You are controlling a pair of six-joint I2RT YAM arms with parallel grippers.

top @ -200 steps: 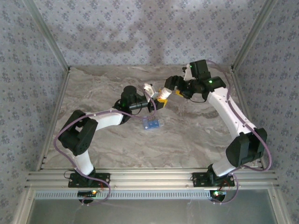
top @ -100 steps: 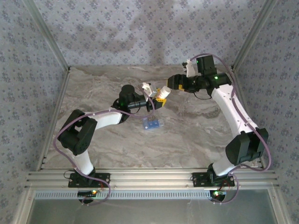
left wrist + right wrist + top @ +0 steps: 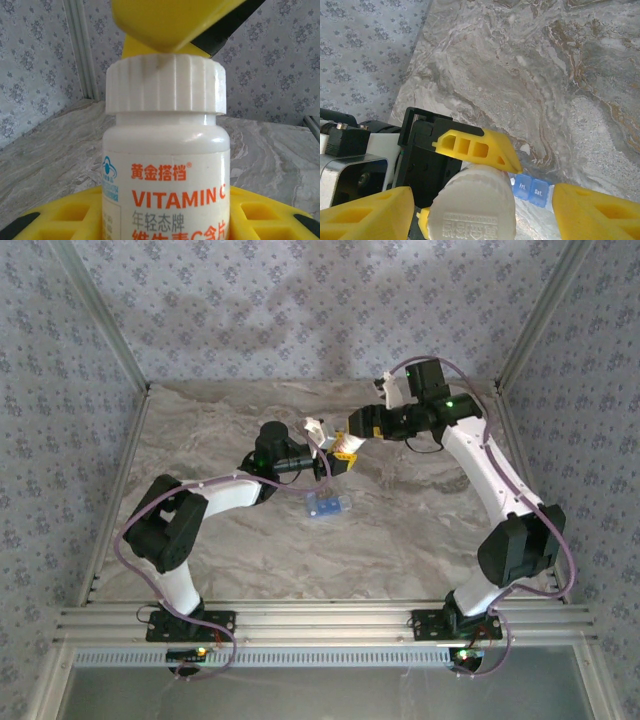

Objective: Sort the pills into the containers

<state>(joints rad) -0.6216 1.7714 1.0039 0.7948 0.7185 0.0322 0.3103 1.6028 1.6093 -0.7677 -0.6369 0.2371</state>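
Left arm [image 3: 215,502] reaches from the near left corner toward table centre, forearm angled far and right.

Left gripper [image 3: 338,448]: clenched on the bottle [image 3: 165,170], lifted off the table [image 3: 420,540]. In the left wrist view the bottle body sits between the two yellow fingers [image 3: 60,215], its label facing the camera with orange "VITAMIN C" print. The white ribbed cap [image 3: 165,82] is on.

Pill box [image 3: 327,505]: small translucent blue strip lying flat on the marbled table, on the near side of the left gripper and just right of that forearm. Nothing touches it. The right wrist view catches two of its compartments [image 3: 532,187], lettered "Fri." and "Sat.", past the rim of the cap. Cannot tell from here what is inside them.

Right gripper [image 3: 356,426]: released, jaws standing wide on either side of the cap and facing the left gripper. In the right wrist view its own yellow fingers [image 3: 595,210] flank the cap top, with a clear gap on the right side. On the left side finger and cap are close; contact cannot be told. One of these fingers hangs just over the cap in the left wrist view.

Right arm [image 3: 490,475] comes in from the near right, elbow high, wrist turned left.
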